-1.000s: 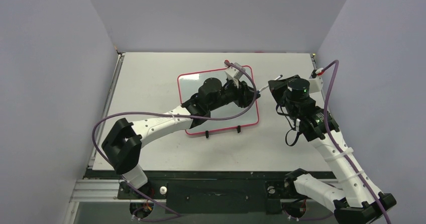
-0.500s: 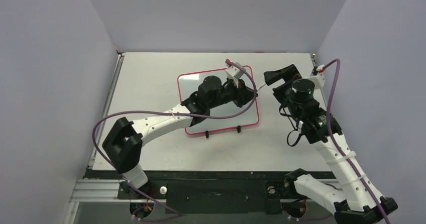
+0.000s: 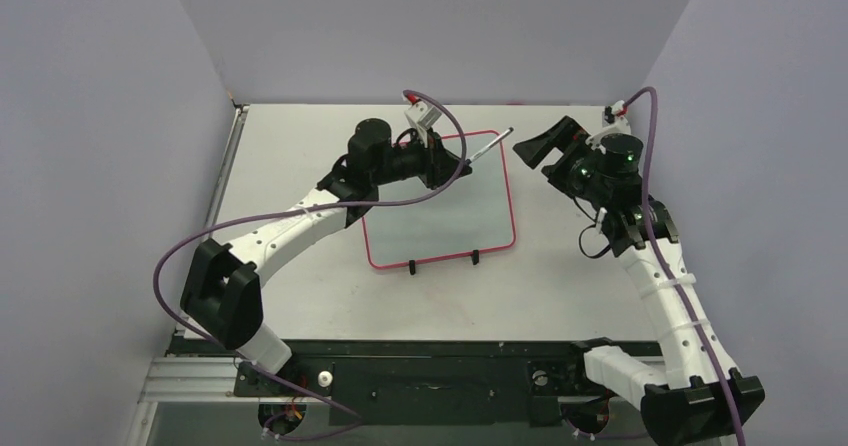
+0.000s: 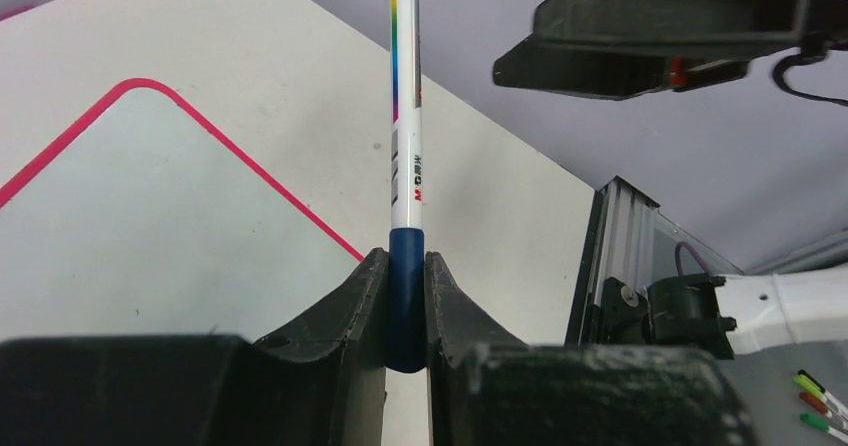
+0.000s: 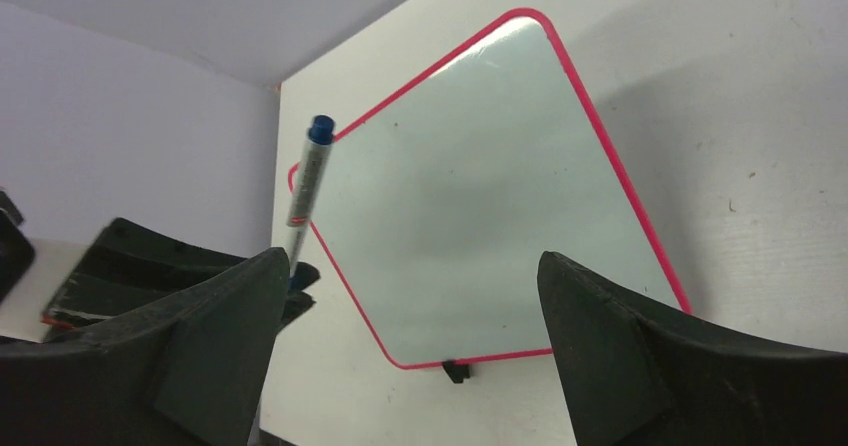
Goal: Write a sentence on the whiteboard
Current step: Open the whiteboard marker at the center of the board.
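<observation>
The whiteboard (image 3: pixel 450 211) lies flat on the table, red-pink framed, two black feet on its near edge, its glossy surface (image 5: pixel 470 206) blank. My left gripper (image 3: pixel 445 159) hangs over the board's far right part, shut on the blue end of a white marker (image 3: pixel 488 143). In the left wrist view the marker (image 4: pixel 405 156) sticks straight out from between the fingers of that gripper (image 4: pixel 405 266). My right gripper (image 3: pixel 550 146) is open wide, just past the marker's far tip and apart from it. The right wrist view shows the marker (image 5: pixel 308 181) left of its open gripper (image 5: pixel 410 306), nothing between the fingers.
An aluminium rail (image 4: pixel 610 256) runs along the table's near edge. Loose green pens (image 4: pixel 815 406) lie beyond it, off the table. Purple walls close in on three sides. The left arm's purple cable (image 3: pixel 300 221) loops over the table's left part.
My right gripper opened and let go of the marker. My left gripper shut on the marker and carried it up and back-left, from the board's right edge to over its far right part.
</observation>
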